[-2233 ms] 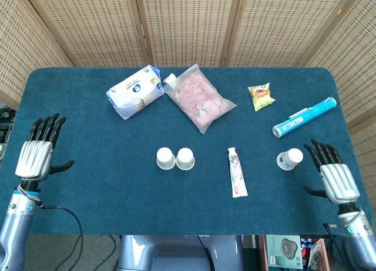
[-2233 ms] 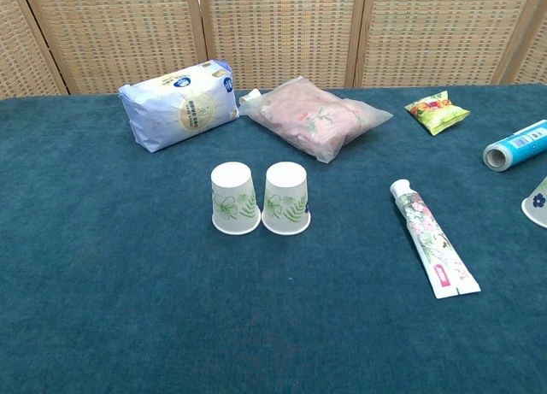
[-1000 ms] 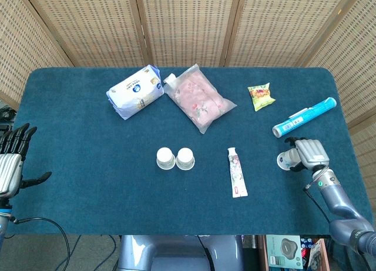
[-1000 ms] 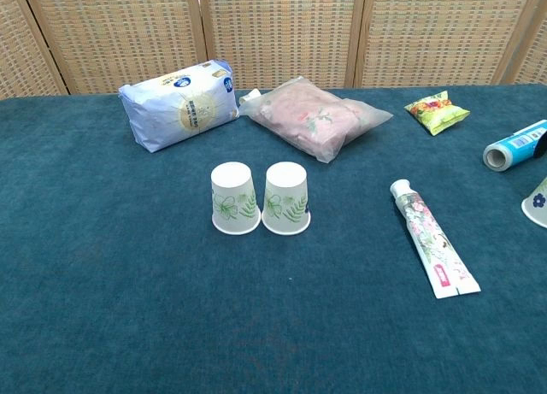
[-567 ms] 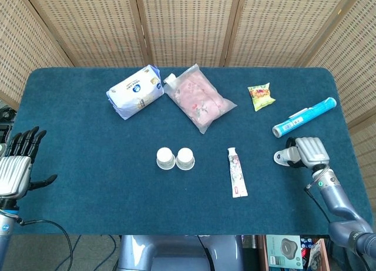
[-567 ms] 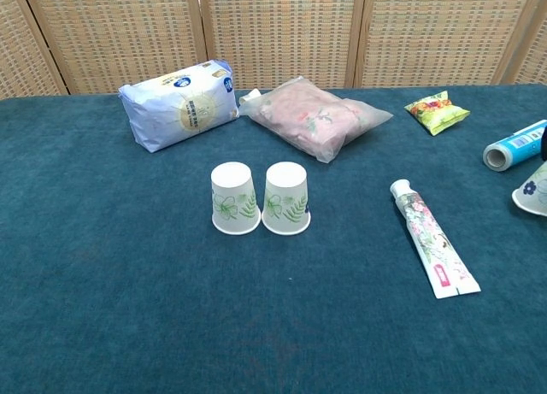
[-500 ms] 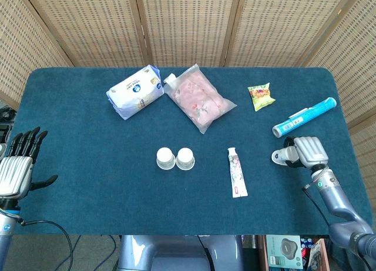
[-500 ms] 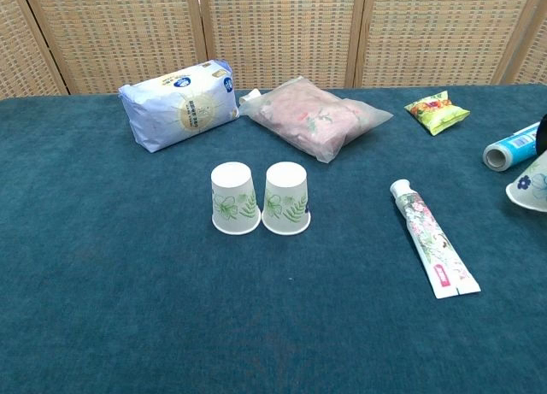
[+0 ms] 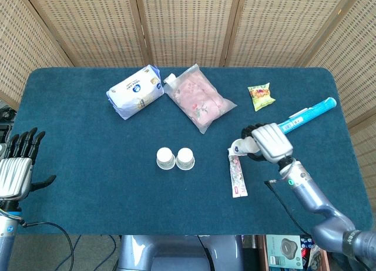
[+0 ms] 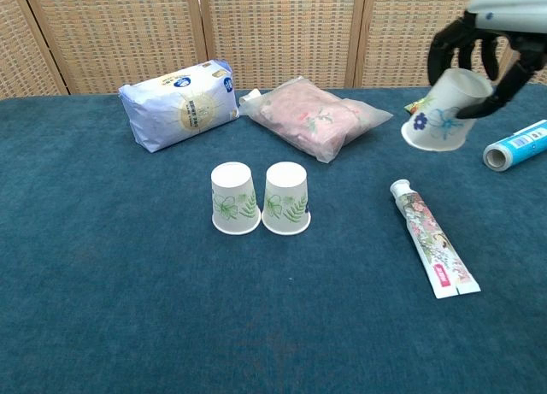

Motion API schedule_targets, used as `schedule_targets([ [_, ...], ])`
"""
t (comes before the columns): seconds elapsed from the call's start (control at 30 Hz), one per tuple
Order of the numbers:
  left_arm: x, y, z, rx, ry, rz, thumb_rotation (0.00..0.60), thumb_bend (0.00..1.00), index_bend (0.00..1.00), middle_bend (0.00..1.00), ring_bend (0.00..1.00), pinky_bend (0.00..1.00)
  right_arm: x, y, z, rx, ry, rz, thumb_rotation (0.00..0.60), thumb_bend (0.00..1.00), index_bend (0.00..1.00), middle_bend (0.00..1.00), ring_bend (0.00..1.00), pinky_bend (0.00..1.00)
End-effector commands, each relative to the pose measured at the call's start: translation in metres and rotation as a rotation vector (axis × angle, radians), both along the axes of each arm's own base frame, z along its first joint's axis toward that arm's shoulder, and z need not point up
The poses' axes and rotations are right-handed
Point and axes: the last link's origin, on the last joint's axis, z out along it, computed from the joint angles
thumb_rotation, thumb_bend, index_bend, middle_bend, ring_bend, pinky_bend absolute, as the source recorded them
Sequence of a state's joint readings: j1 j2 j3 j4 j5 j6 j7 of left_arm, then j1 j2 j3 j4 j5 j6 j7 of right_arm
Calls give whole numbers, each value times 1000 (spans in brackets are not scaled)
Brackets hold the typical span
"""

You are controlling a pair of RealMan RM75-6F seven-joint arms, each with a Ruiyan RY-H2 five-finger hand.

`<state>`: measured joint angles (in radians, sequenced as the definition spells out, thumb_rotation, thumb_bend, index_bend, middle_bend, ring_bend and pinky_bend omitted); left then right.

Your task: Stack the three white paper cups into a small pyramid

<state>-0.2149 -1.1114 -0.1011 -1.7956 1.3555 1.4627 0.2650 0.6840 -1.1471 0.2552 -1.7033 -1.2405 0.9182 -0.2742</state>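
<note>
Two white paper cups with green leaf prints stand upside down, side by side, mid-table: the left cup (image 9: 165,159) (image 10: 234,198) and the right cup (image 9: 185,159) (image 10: 285,198). My right hand (image 9: 270,143) (image 10: 485,37) grips the third cup (image 10: 445,111) (image 9: 241,146), blue-flowered and tilted, in the air above the tube's cap end, to the right of the pair. My left hand (image 9: 17,165) hangs open at the table's left edge, holding nothing.
A toothpaste tube (image 9: 236,172) (image 10: 433,238) lies under the carried cup. At the back lie a blue tissue pack (image 9: 135,91), a pink bag (image 9: 200,99) and a snack packet (image 9: 261,96). A blue roll (image 9: 305,116) (image 10: 514,144) lies at the right.
My right hand closed on the third cup at the table's right side, lifted it and carried it left, above the toothpaste tube. The left hand drew back to the table's left edge.
</note>
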Motion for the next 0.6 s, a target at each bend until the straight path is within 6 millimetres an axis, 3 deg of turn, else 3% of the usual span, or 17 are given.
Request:
schedule_targets([
  [0.03,-2,3,2,-3,-5,9,600,154,0,0,0,0,69,-8,-25,33,23,103,600,451,470,570,479,577],
  [0.13,-3,4,2,-7,-9,13,600,154,0,0,0,0,82,-11,-34,29,36,111,600,451,470,570,479,577],
  [0.2,-5,5,4,-12,-19,22,600,153,0,0,0,0,106,-11,-49,47,30,128,600,451,470,570,479,577],
  [0.4,-9,9,5,-23,-28,37,600,153,0,0,0,0,135,-3,-68,63,65,145,600,451,471,567,479,577],
  [0.6,-9,10,5,-34,-31,37,600,155,0,0,0,0,143,0,-91,77,124,133,600,451,470,567,479,577],
])
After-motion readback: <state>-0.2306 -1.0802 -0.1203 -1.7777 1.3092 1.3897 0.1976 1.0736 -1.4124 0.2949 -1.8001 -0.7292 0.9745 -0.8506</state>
